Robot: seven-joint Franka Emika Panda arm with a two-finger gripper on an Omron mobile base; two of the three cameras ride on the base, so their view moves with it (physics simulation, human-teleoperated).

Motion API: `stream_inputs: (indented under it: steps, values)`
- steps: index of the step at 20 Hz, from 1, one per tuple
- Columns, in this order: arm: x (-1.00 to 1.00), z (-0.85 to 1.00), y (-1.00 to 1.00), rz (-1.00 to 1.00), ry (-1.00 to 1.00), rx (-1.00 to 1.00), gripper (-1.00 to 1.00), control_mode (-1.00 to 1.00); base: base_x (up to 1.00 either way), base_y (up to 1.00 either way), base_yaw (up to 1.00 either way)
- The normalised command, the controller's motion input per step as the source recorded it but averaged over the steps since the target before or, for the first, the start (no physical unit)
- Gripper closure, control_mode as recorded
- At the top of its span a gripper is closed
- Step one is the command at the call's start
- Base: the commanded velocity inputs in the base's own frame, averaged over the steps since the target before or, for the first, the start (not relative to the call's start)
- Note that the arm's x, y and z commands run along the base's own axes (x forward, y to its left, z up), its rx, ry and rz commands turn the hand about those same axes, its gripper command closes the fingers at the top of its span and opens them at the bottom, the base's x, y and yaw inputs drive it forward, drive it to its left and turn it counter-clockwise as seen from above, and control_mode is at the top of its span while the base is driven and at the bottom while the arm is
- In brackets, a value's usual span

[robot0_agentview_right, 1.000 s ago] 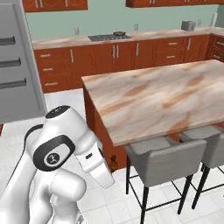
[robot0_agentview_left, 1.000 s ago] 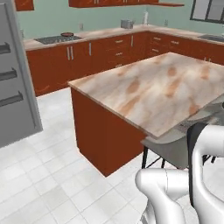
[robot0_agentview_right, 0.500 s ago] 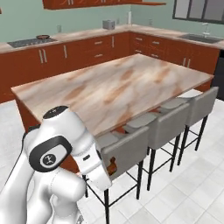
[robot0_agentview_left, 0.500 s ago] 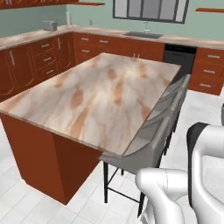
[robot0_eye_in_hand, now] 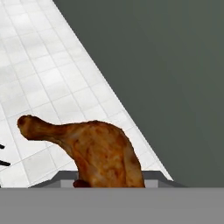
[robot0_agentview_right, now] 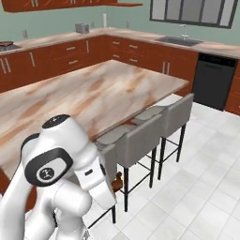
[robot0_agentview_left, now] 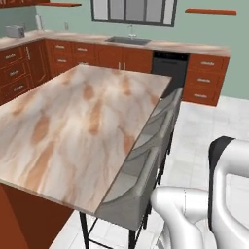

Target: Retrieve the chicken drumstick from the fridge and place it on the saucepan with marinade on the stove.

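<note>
The chicken drumstick is a brown, glossy piece of meat that rises between my fingers in the hand view, thin bone end pointing left over white floor tiles. My gripper is shut on its thick end, and the meat hides the fingertips. From the right base view the drumstick is a small brown spot held low beside the arm, at the gripper, in front of the stools. A dark corner of the stove sits on the far left counter. The fridge is out of view, but the saucepan shows on the stove.
A large marble island lies right ahead, with grey stools along its near side. Behind it run red-brown cabinets with a sink, a black dishwasher and a toaster. White tiled floor opens to the right.
The whole picture has swung: the base has turned, the fridge and most of the stove have left the views, and the sink and dishwasher have come in. The arm's pose looks unchanged.
</note>
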Motion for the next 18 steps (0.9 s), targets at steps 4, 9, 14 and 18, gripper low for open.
stream_inputs:
  steps: [4,9,14,18]
  values:
    - [0.00,0.00,0.00,0.00,0.00,0.00,1.00,1.00,0.82,-0.63,-0.19]
    - [0.00,0.00,0.00,0.00,0.00,0.00,1.00,1.00,0.95,-0.82,-0.15]
    - [0.00,0.00,0.00,0.00,0.00,0.00,1.00,1.00,0.39,-1.00,-0.17]
    - [0.00,0.00,0.00,0.00,0.00,0.00,1.00,1.00,-0.08,-0.98,-0.43]
